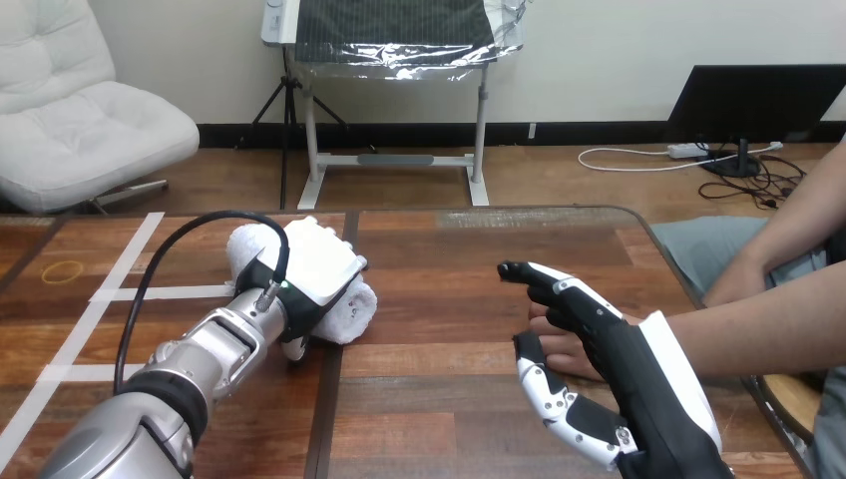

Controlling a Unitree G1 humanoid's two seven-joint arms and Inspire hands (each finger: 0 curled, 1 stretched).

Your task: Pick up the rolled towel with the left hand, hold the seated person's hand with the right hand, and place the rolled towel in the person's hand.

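While left robot hand [311, 271] seemingly clamps rolled towel [351, 311], right robot hand [621, 361] open beside person's hand [565, 352].

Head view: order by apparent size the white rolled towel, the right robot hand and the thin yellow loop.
1. Black-and-white right robot hand, nearest the camera, so unsure.
2. White rolled towel, partly under the left robot hand.
3. Thin yellow loop.

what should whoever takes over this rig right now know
Left hand: lying on the white rolled towel, which looks to be still down on the wooden table; cannot tell if it grips.
Right hand: open, fingers straight, reaching over the person's hand resting on the table; not closed round it.
Done: both hands at their targets.
Left: lift towel, hold the person's hand, place towel in it.
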